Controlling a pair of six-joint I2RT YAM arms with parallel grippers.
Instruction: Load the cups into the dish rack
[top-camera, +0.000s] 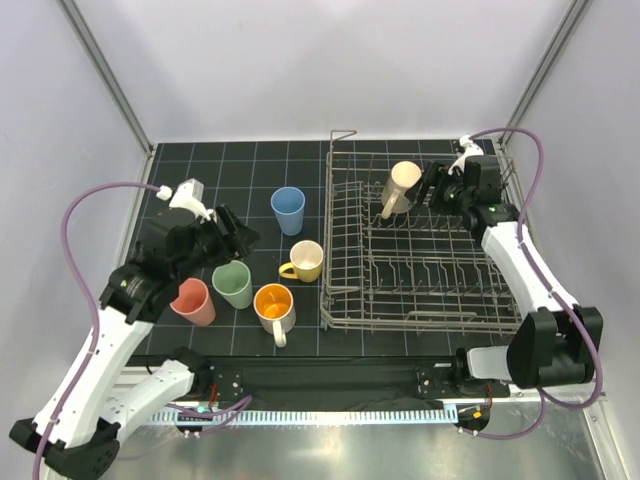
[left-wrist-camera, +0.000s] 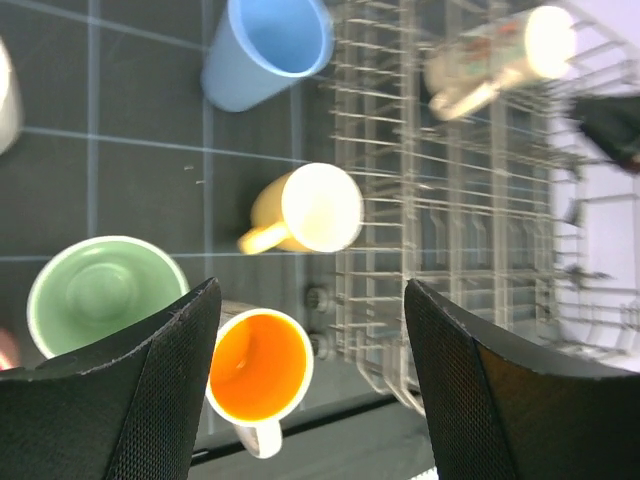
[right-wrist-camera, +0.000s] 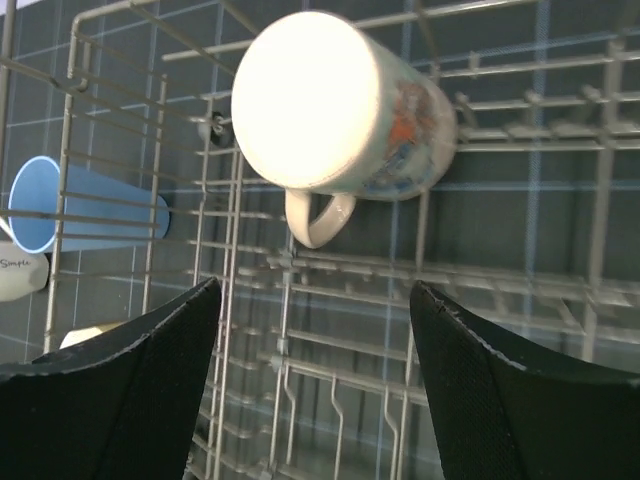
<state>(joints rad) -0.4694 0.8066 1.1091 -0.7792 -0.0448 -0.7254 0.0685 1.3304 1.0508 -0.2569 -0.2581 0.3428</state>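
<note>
The grey wire dish rack (top-camera: 345, 300) fills the right half of the mat. A cream printed mug (top-camera: 401, 186) rests tilted on the tines at its back; it shows in the right wrist view (right-wrist-camera: 340, 105). My right gripper (top-camera: 432, 186) is open and empty just right of that mug. On the mat stand a blue cup (top-camera: 288, 209), a yellow mug (top-camera: 304, 260), a pale green cup (top-camera: 233, 284), a pink cup (top-camera: 193, 301) and a white mug with orange inside (top-camera: 274, 304). My left gripper (top-camera: 236, 238) is open and empty above the green cup.
The rack's wire rim (right-wrist-camera: 120, 10) and upright tines (right-wrist-camera: 385, 390) lie under my right gripper. The mat's near edge (top-camera: 300, 358) runs along the arm bases. White enclosure walls and metal posts (top-camera: 105, 75) close in the sides and back.
</note>
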